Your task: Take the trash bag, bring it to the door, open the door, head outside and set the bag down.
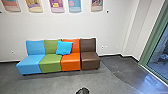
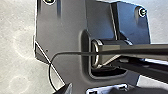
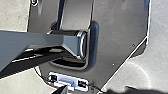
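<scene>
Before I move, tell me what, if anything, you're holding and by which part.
It cannot be told: the right wrist view shows a dark, ragged-edged shape, but what it is and whether it is held are unclear.

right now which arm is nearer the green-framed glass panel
Right, likely: the green-framed glass panel stands to the robot's right, on the right arm's side; the left arm is farther across.

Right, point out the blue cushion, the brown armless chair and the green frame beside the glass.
Blue cushion (image 1: 64,48): head view, middle of its front face.
Brown armless chair (image 1: 88,46): head view, middle of the backrest.
Green frame (image 1: 151,41): head view, upright part.
</scene>
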{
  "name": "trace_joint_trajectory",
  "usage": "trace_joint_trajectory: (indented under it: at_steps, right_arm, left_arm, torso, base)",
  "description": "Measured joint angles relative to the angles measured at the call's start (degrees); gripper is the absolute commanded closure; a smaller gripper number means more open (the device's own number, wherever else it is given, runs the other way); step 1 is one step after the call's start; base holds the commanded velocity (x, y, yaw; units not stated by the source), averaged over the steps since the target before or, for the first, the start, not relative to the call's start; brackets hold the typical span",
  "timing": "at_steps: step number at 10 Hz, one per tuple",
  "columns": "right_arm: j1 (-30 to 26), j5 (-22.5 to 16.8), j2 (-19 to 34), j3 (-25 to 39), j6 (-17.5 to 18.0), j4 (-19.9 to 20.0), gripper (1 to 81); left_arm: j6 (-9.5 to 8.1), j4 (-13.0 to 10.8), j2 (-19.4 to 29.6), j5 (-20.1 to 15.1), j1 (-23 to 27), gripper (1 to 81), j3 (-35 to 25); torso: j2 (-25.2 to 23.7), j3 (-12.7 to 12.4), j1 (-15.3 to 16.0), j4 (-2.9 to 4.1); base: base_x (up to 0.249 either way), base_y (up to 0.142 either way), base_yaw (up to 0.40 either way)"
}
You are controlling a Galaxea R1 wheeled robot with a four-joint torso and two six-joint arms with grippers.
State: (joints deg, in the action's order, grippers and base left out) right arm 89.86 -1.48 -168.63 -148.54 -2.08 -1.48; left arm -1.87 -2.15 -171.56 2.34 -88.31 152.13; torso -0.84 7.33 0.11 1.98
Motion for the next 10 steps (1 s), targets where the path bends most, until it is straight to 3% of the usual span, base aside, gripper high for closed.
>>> trace_joint_trajectory:
  at_steps: [10]
  right_arm:
    - [0.13,0.05,0.0,0.0,0.0,-0.01,1.0]
  left_arm:
    - [0.0,0.0,0.0,0.02,0.16,1.0,0.05]
  torso:
    - [0.0,0.0,0.0,0.0]
  base:
    - [0.116,0.0,0.0]
